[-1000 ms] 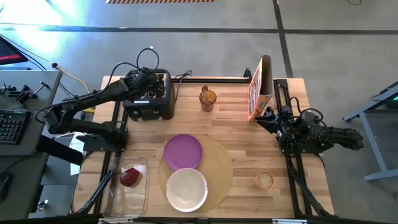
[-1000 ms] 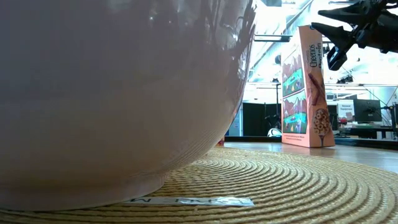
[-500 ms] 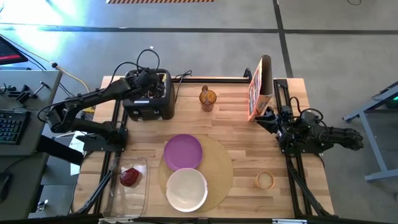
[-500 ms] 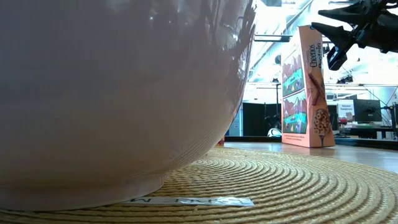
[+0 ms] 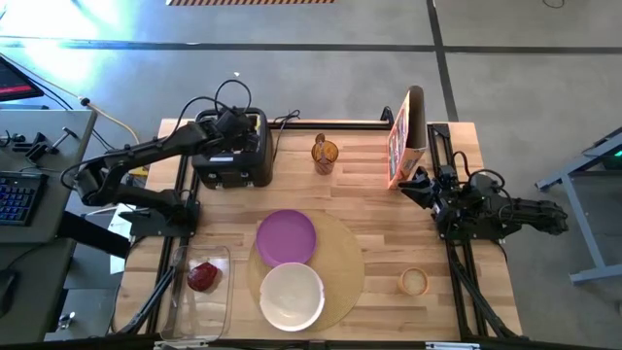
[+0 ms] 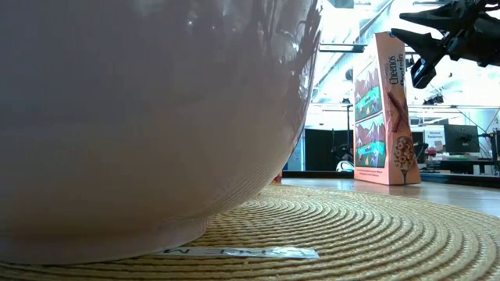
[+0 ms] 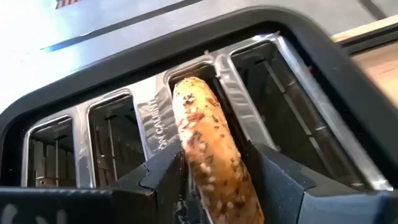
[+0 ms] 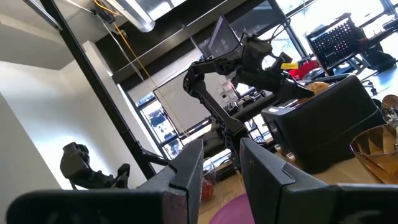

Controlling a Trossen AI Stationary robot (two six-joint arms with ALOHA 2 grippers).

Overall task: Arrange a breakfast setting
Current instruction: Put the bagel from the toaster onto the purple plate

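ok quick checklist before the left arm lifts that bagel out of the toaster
1. Grip: left gripper fingers sit on both sides of the bagel: ok.
2. Bagel clear of the toaster slot: not ok, its lower part is hidden behind the fingers, so cannot tell how deep.
3. Landing spot: purple plate bare, on the placemat: ok.
4. White bowl beside the plate, out of the path: ok.
5. Right gripper parked by the cereal box, away: ok.

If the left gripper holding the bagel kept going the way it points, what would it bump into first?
Probably the toaster: the left gripper holds the bagel over a toaster slot, so the bagel would enter it first.
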